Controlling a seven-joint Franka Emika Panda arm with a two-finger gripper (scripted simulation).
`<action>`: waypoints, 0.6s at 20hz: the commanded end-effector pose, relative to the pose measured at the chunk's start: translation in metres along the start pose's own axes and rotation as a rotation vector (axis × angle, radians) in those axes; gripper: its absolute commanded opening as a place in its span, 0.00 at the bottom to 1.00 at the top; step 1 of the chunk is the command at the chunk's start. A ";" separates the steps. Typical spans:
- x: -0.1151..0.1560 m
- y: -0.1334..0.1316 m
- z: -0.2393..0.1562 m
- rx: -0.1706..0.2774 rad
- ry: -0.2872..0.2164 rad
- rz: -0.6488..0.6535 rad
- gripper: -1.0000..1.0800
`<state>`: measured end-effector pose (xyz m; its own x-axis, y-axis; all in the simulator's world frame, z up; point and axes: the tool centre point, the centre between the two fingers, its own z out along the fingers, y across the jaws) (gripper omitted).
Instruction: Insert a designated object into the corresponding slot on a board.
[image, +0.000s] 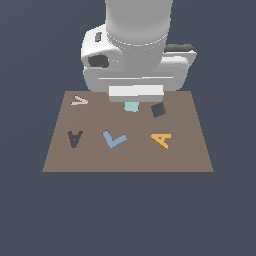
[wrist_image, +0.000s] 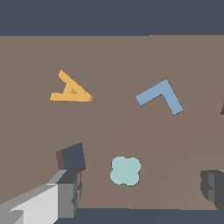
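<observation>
The orange A-shaped designated object (image: 162, 140) (wrist_image: 70, 89) lies flat on the brown board (image: 130, 160) (wrist_image: 113, 57), toward the exterior view's right. The dark A-shaped slot (image: 75, 138) is in the board toward the exterior view's left, apart from the object. My gripper (wrist_image: 140, 190) hangs above the board's far middle, open, with its fingers (wrist_image: 65, 192) spread wide and nothing held. In the exterior view the arm's body (image: 135, 50) hides the fingers.
A light-blue L piece (image: 114, 139) (wrist_image: 160, 97) lies between slot and orange A. A white V piece (image: 79, 100) sits at the far corner on the exterior view's left. A pale teal clover shape (image: 131, 106) (wrist_image: 125, 170) and a dark square hole (image: 158, 110) (wrist_image: 72, 156) lie under the gripper.
</observation>
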<state>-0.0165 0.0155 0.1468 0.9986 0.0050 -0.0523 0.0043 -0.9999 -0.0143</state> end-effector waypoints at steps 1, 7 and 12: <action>0.000 0.000 0.000 0.000 0.000 0.000 0.96; 0.003 -0.001 0.002 -0.001 0.001 -0.027 0.96; 0.009 -0.002 0.007 -0.003 0.003 -0.093 0.96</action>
<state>-0.0099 0.0172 0.1409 0.9959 0.0762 -0.0487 0.0755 -0.9970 -0.0155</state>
